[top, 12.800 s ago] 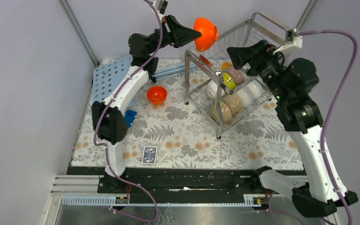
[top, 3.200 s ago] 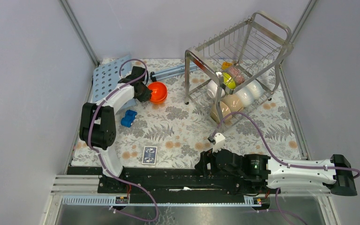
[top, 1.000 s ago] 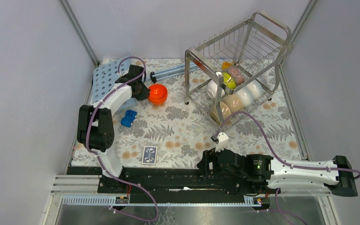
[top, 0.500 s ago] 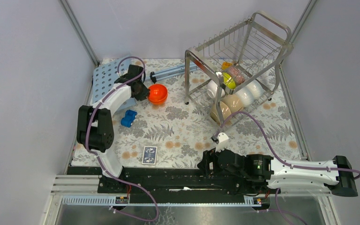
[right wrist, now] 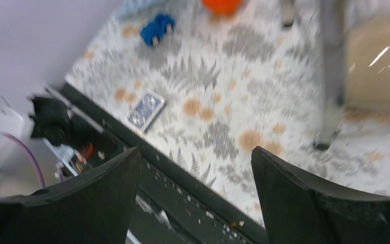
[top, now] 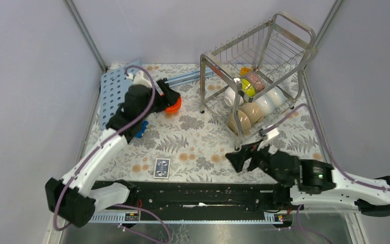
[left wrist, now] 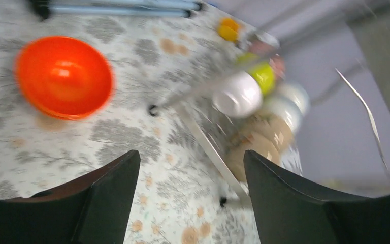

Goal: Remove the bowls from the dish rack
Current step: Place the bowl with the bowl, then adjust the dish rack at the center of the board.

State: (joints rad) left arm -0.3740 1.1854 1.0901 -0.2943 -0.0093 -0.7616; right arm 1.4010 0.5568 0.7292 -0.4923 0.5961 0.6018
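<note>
From above, the dish rack holds white bowls and tan bowls on its lower tier. Two stacked orange bowls sit on the table to the rack's left with the left gripper just over them, and the right gripper hovers before the rack's near corner. The left wrist view shows that claw spread wide with nothing in it — the orange bowls lie apart from it, on the side away from the rack. The right wrist view shows jaws equally wide and empty, with the rack's near leg and the tan bowls ahead. I judge two bowls unloaded and the next pick in hand — the left gripper must close in on a tan bowl's rim at the rack's near end.
</note>
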